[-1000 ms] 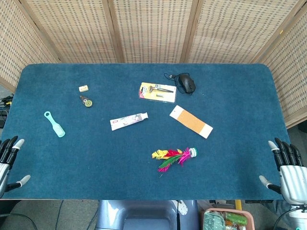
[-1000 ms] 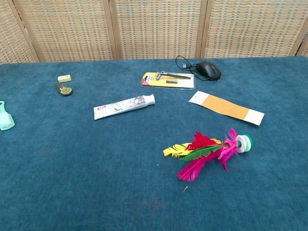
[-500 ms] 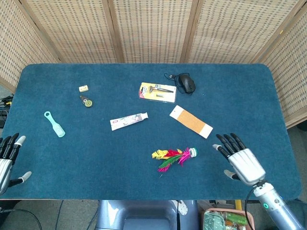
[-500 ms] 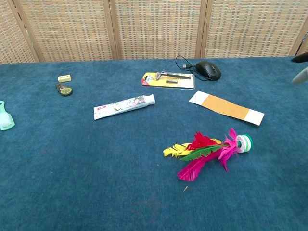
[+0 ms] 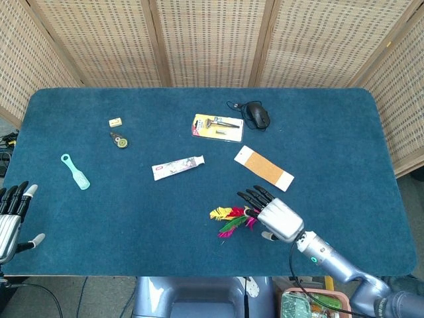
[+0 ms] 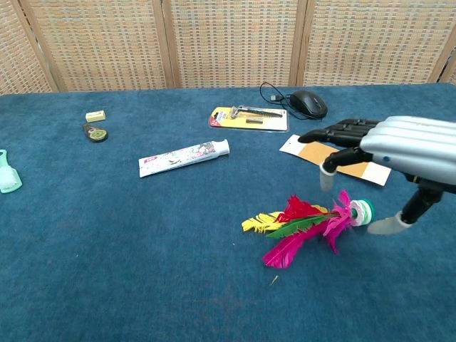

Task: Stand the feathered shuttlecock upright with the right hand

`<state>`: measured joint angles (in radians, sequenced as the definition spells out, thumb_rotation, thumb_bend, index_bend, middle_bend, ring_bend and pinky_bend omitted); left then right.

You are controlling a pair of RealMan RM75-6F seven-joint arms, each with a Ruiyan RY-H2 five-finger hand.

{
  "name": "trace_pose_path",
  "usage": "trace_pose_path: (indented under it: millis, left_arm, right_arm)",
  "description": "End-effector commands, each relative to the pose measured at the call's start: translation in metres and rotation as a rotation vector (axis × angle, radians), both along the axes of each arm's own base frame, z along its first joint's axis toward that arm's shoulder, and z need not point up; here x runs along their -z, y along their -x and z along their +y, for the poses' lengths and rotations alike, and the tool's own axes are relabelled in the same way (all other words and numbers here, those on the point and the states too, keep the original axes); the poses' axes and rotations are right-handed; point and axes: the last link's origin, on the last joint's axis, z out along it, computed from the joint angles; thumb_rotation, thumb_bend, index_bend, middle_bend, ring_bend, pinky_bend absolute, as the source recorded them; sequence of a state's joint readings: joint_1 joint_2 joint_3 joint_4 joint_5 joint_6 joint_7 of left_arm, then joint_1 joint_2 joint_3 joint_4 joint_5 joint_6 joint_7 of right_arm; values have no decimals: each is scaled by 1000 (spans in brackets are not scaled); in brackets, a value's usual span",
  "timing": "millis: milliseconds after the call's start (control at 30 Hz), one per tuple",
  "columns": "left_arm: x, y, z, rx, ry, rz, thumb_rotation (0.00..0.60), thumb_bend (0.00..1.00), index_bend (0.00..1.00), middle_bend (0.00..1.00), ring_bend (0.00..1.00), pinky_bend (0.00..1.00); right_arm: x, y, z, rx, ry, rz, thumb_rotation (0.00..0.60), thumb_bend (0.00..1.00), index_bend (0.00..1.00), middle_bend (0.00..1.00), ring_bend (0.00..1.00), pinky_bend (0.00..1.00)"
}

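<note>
The right hand (image 5: 275,215) hangs low over the base end of the feathered shuttlecock (image 5: 237,218), its dark fingers (image 6: 335,132) spread apart and stretched toward the upper left of the head view, holding nothing. In the chest view the thumb (image 6: 390,225) reaches down just beside the shuttlecock's green and white base (image 6: 363,210); whether it touches cannot be told. The shuttlecock lies on its side at lower centre of the head view, with its yellow, red, green and pink feathers fanned toward the left.

In the head view, just above the hand lies an orange and white card (image 5: 264,167), flat on the blue table (image 5: 146,205); in the chest view the fingers cover part of it. Left of the card is a white tube (image 5: 177,167). Higher up, near the centre, sit a packaged razor (image 5: 217,127) and a black mouse (image 5: 257,115) with its cable curled beside it. Toward the upper left lie a small cream eraser (image 5: 115,122) and a small round dark thing (image 5: 119,140), too small to identify. A mint-green brush (image 5: 75,171) lies at the left, and the chest view cuts it off at its left edge.

The left hand (image 5: 12,218) shows at the lower left corner of the head view, over the table's left edge, fingers apart and empty, partly cut off by the frame. In the head view the right hand hides the shuttlecock's base.
</note>
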<state>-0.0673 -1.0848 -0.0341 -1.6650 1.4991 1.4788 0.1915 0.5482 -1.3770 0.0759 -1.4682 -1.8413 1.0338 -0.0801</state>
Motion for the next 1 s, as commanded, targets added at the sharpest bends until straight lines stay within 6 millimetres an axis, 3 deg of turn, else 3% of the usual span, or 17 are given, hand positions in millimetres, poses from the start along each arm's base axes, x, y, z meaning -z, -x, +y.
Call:
trace_pose_path:
  millis: [33, 367, 500, 1000]
  left_arm:
    - [-1, 1, 0, -1, -2, 0, 600, 0, 0, 0, 0, 0]
    - [-2, 1, 0, -5, 0, -9, 600, 0, 0, 0, 0, 0]
    - [-4, 0, -2, 2, -10, -16, 600, 0, 0, 0, 0, 0]
    - [-4, 1, -1, -3, -17, -14, 600, 0, 0, 0, 0, 0]
  right_arm:
    - [18, -10, -8, -19, 11, 25, 600, 82, 362, 0, 0, 0]
    - [52, -22, -6, -22, -16, 20, 600, 146, 366, 23, 0, 31]
    - [61, -18, -10, -14, -20, 24, 600, 147, 370, 24, 0, 35]
    - [70, -11, -18, -58, 16, 7, 600, 296, 434, 38, 0, 58]
